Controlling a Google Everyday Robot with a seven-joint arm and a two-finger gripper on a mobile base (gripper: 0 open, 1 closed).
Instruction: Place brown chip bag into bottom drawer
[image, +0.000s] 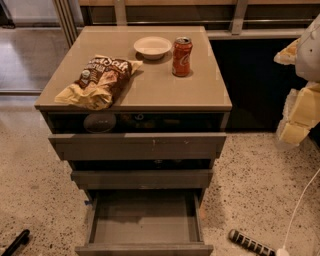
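The brown chip bag (100, 80) lies crumpled on the front left of the cabinet top (165, 85), its dark front with white lettering facing up. The bottom drawer (144, 220) is pulled far out toward me, and its grey inside holds nothing. My gripper (296, 112) shows as pale yellow and white parts at the right edge of the view. It hangs beside the cabinet, well away from the bag and above the floor.
A white bowl (152, 47) and an orange-red soda can (182, 56) stand at the back of the cabinet top. The two upper drawers (137, 146) are slightly pulled out. On the speckled floor lie a black striped object (250, 243), a white cable (301, 205) and a black object (15, 242).
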